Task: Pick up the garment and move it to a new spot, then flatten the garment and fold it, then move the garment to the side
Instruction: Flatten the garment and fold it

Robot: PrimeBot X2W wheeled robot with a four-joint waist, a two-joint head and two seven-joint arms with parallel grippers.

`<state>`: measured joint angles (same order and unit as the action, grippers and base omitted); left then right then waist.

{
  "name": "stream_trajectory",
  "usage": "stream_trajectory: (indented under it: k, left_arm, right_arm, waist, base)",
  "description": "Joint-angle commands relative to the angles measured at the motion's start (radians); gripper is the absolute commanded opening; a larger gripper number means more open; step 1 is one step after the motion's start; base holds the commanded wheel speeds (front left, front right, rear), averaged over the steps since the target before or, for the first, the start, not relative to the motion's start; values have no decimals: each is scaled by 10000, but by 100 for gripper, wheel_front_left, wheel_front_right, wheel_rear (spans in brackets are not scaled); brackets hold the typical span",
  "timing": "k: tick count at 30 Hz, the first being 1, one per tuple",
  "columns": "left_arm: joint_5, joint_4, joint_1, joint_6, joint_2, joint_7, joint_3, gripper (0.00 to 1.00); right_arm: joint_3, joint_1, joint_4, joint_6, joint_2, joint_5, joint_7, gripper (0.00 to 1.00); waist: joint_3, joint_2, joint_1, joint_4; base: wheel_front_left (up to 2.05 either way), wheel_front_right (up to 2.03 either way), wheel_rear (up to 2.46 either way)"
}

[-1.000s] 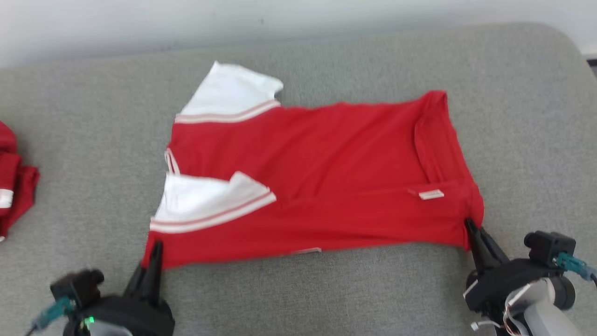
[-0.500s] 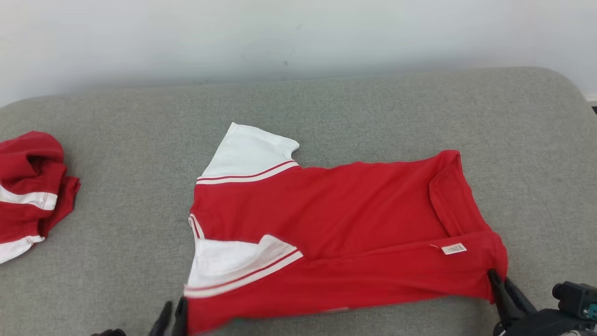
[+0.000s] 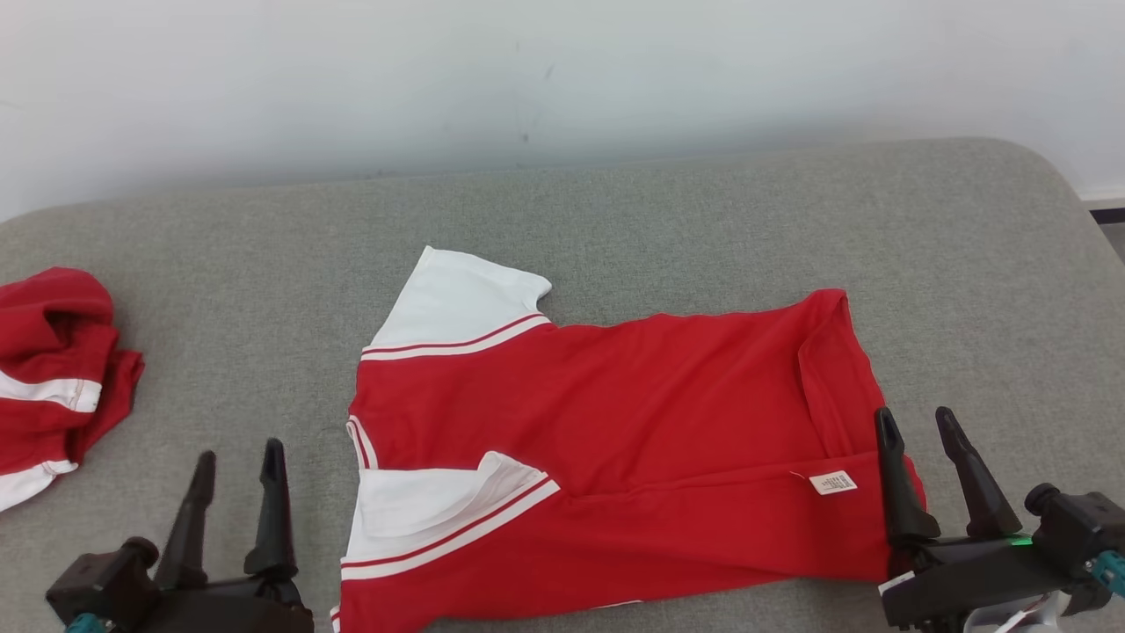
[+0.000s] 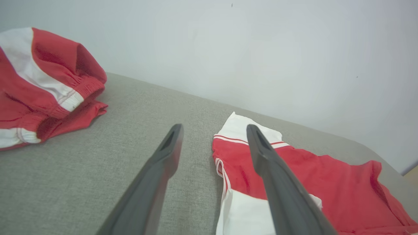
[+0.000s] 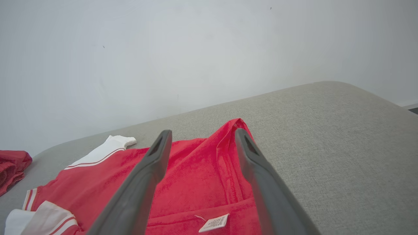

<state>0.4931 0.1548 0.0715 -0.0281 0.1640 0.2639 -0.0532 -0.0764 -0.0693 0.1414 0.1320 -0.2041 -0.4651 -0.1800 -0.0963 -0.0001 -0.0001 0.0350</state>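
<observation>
**Garment down and partly folded, both grippers free**

Nearest the robot, the left gripper [image 3: 239, 453] stood with fingers spread wide and nothing between them, just beside the garment's [image 3: 633, 404] near left corner and clear of the cloth. The right gripper [image 3: 914, 413] was likewise spread and empty at the near right corner. One finger overlapped the hem in the head view; whether it touched could not be told.

The garment, a red shirt with white sleeves, lay mid-cushion on the grey cushion [image 3: 615, 202], collar end toward the left, hem toward the right. Its near long edge appeared turned over onto the body: the near sleeve [image 3: 422, 505] sat doubled on top and a white label [image 3: 833, 482] showed face up by the hem. The far sleeve [image 3: 457, 299] was spread out flat beyond the body, unfolded.

Further off to the left, well apart, a second red-and-white garment [image 3: 53, 369] sat bunched. Pale wall [image 3: 527, 70] behind.

Judgement: moving and flattening looked done, and a first lengthwise fold looked in place. Left to do: the far side and sleeve, a crosswise fold, then the shift to the side
</observation>
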Motion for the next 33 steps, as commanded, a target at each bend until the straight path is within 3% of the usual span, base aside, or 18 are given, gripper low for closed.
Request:
stream_trajectory:
  k: [1, 5, 16, 27, 33]
  left_arm:
    - [-368, -161, 86, -43, -99, 4, 207, 100]
    - [-1257, -323, 82, -178, -174, 5, 577, 100]
    - [-2722, -499, -793, -653, -445, 6, 967, 100]
    - [-3080, -521, -1128, -858, -712, 6, 1298, 100]
    - [-2992, -297, -373, -953, -586, 6, 1166, 100]
  right_arm:
    - [38, -79, -38, -27, 152, 239, -225, 100]
    - [252, -21, 14, -27, 575, 575, -542, 100]
    - [342, 505, 127, -27, 838, 1519, -852, 100]
    - [363, 699, 21, -27, 953, 1768, -861, 100]
    - [295, 100, 252, -27, 591, 1719, -854, 100]
  waist:
    - [57, 1, 1, -7]
    - [143, 1, 1, -83]
    - [229, 1, 1, -192]
    - [198, 1, 1, -251]
    - [-103, 1, 1, -127]
  base:
    - [0, 0, 0]
    - [0, 0, 0]
    - [0, 0, 0]
    - [0, 0, 0]
    - [0, 0, 0]
